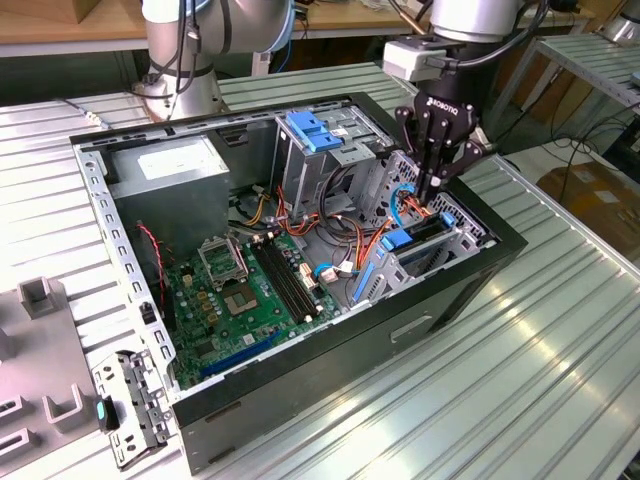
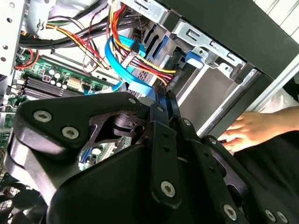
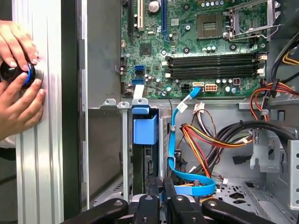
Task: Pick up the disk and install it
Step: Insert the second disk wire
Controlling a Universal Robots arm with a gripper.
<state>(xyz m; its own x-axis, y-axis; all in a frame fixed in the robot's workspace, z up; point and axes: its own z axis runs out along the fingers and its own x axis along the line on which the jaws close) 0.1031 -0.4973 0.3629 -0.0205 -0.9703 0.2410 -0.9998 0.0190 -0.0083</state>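
The gripper [image 1: 432,190], fingers pressed together, reaches down beside the drive cage [image 1: 440,245]; the disk [image 3: 142,161] sits edge-on there, mostly hidden.

Claw [image 1: 437,187] above open computer case [image 1: 480,262]

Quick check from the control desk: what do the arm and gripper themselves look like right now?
The arm is silver-grey with blue joint caps and black cables along it. The gripper is matte black with jointed, linked fingers, silver screw heads, white lettering on its body and a white box mounted above it.
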